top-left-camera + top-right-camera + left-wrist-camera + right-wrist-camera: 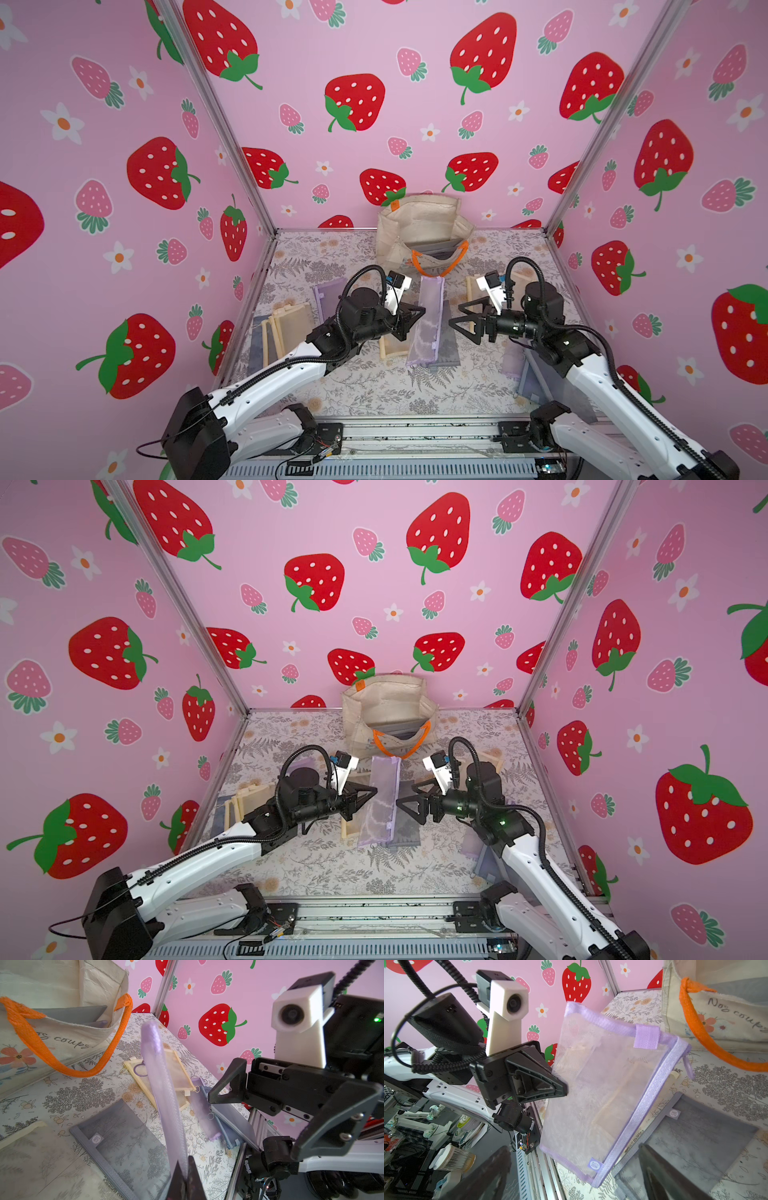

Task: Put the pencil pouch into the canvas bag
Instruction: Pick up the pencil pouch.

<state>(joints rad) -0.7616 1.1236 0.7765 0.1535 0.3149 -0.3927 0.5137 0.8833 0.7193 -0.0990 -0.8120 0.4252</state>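
The pencil pouch is held edge-up clear of the counter. Its long axis runs from the front toward the canvas bag, and its far end lies near the bag's drooping orange handle. The left gripper has its jaws clamped on the pouch's long left edge. The right gripper is just beside the other face, jaws spread wide and holding nothing. A grey pouch and cream pouches lie flat on the floral-printed counter. The bag stands open against the back. Pink strawberry-print walls enclose three sides.
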